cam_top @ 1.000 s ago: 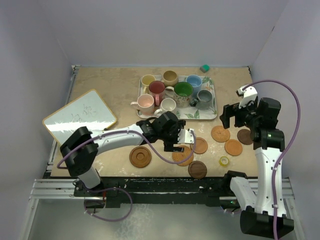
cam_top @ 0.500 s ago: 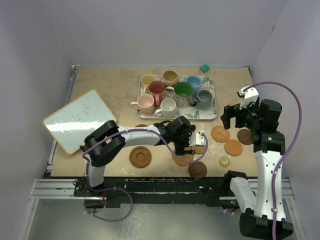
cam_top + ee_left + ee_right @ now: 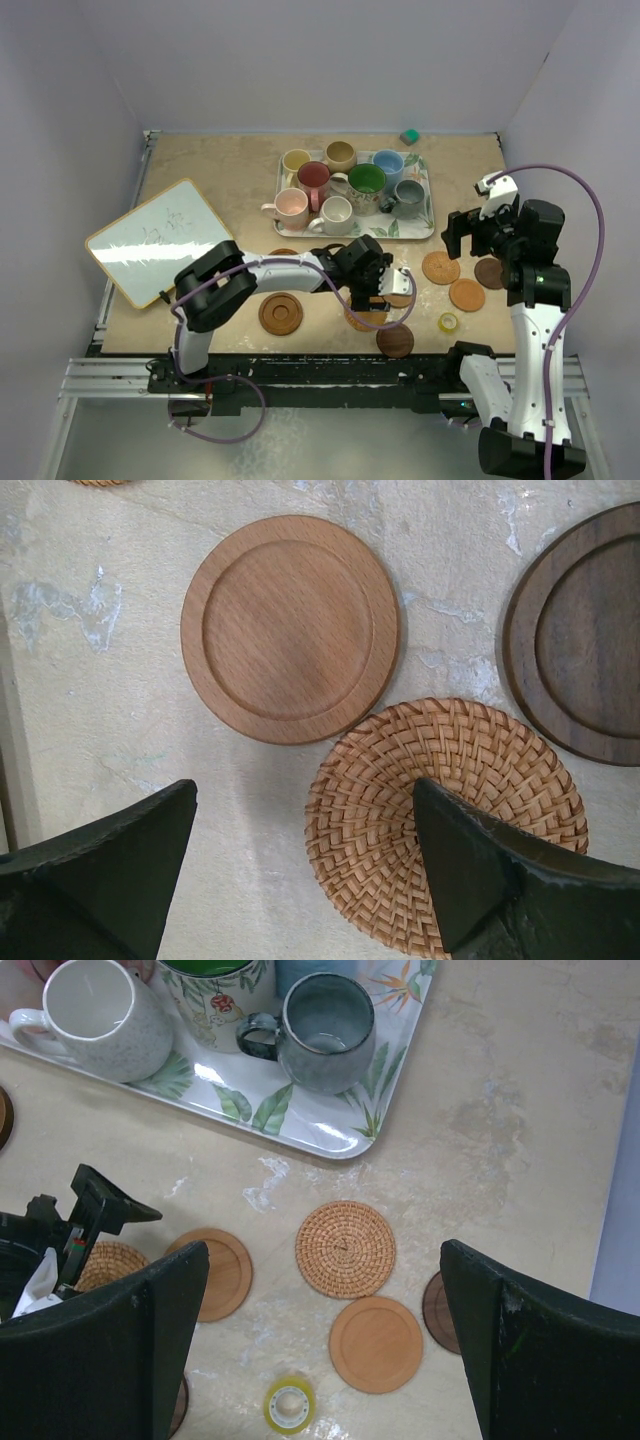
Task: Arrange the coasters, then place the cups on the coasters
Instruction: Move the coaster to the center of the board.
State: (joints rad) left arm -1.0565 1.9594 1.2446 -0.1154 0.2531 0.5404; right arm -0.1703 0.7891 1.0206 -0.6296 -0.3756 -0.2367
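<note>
Bearing it all, table (image 3: 200, 170): mottled beige top with pale worn patches.
Tray (image 3: 405, 228): glossy rectangle with a leaf print, at the far middle of the table; cut off by the frame in the right wrist view.
Left gripper (image 3: 305, 800): fingers spread and empty, low over the woven coaster (image 3: 440, 750). One finger covers that disc's near part, the other stands over bare table. Contact cannot be told.
Right gripper (image 3: 322, 1250): spread wide and empty, high above a second woven coaster (image 3: 345, 1248), which shows between its fingers.
Cups (image 3: 367, 180): eight glazed handled mugs, all on the tray, well apart from both grippers.
Wood coaster (image 3: 290, 630): pale, smooth, with a raised rim; just beside the woven coaster, on its far side.
Dark coaster (image 3: 585, 645): walnut brown and rimmed, cut off by the frame edge.
Ringed coaster (image 3: 281, 313): brown with concentric grooves, left of the left gripper and apart from it.
Half-hidden coaster (image 3: 437, 1310): dark, mostly behind a right finger.
Tape (image 3: 290, 1405): small yellow roll.
</note>
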